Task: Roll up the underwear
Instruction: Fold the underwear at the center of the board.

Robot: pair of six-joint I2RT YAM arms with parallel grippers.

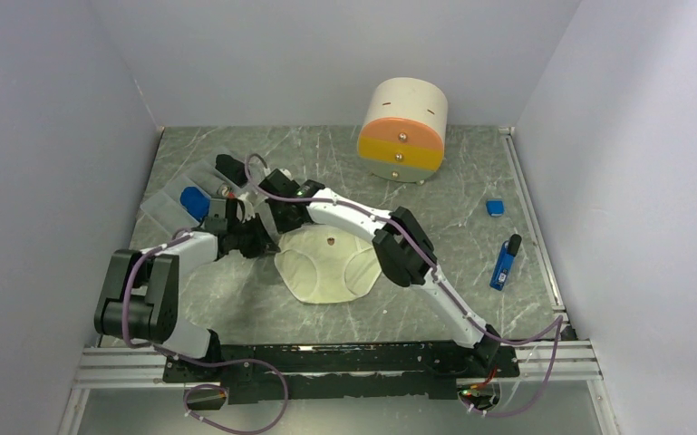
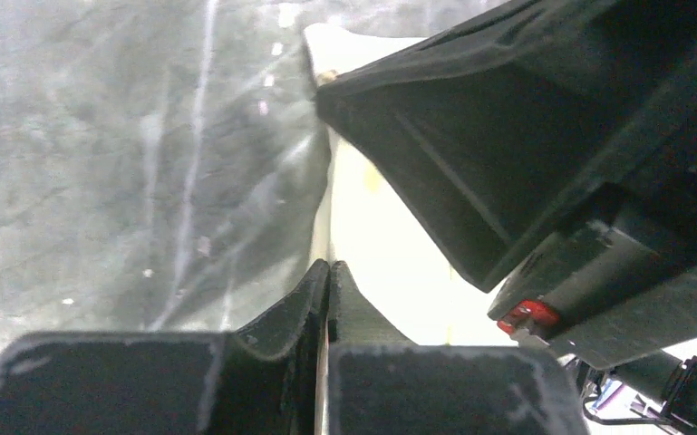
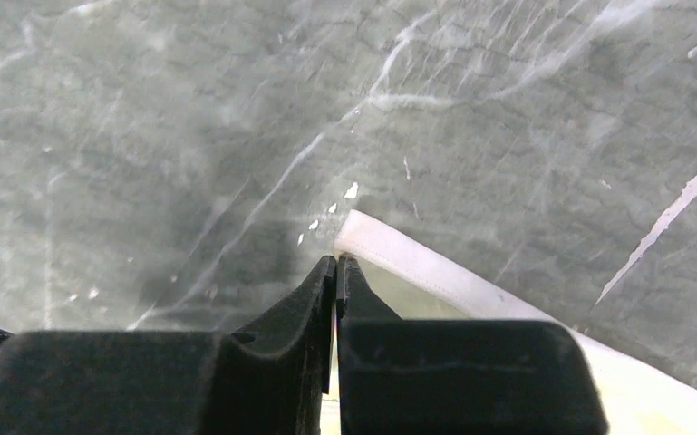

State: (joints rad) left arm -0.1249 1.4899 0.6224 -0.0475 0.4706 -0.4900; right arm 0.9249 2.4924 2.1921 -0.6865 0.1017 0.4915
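- Grey-green marbled table (image 1: 471,236), plain white walls on three sides.
- The cream underwear (image 1: 326,267) lay spread flat around the middle of the table, white trim along its edge.
- The left gripper (image 2: 329,276) had its fingers squeezed together on the left edge of the cream cloth, and the cloth line ran straight into the seam between them.
- The right gripper (image 3: 336,272) was just beside it at the top-left corner, fingers pressed tight on the white-trimmed edge.
- In the left wrist view, the right arm's black housing (image 2: 526,136) filled the upper right, so both tools were crowded together.
- The blue underwear (image 1: 194,201) sat at the far left of the table, partly behind the left arm, well apart from the cream one.
- At the back was a round cream drawer unit (image 1: 403,127) with orange and yellow fronts.
- On the right side were a small blue block (image 1: 496,207) and a blue-and-black gadget (image 1: 506,263).
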